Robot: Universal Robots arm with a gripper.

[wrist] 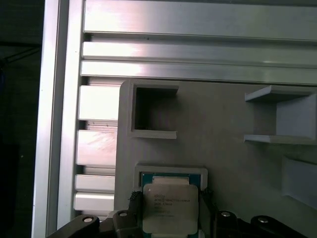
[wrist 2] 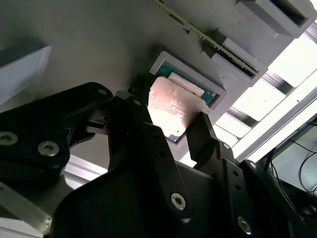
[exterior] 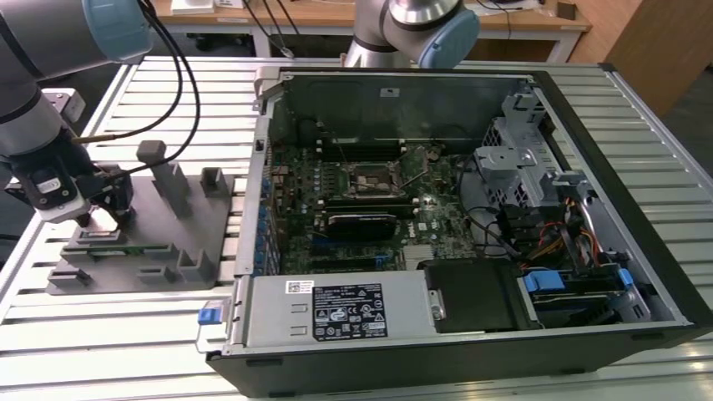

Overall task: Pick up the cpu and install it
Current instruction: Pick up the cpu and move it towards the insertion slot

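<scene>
Closing the gripper on the cpu [wrist: 171, 210] — black fingers [wrist: 134, 202] about half open, on either side of it. Same in the second wrist view: cpu [wrist 2: 171, 105] with its silvery top toward the camera, between the closing fingers [wrist 2: 198, 130] of the gripper [wrist 2: 171, 113].

Around the cpu, a grey-rimmed pocket [wrist: 171, 170] with the cpu's teal board inside, set in the grey fixture plate [wrist: 223, 124]. Near that pocket on the same plate, an open square holder [wrist: 153, 134] and a taller block [wrist: 292, 116].

In the exterior view, gripper [exterior: 95, 215] low over the fixture plate [exterior: 156, 221], at the plate's end nearest the exterior view's left, close to upright grey blocks [exterior: 169, 184]. Plate resting on the slatted aluminium table [exterior: 123, 334], near the table's edge at the exterior view's left.

Well apart, toward the exterior view's right — an open computer case [exterior: 579, 125] lying on the table, motherboard [exterior: 334, 192] facing up, with the black-framed cpu socket [exterior: 373, 177] near the board's middle.
</scene>
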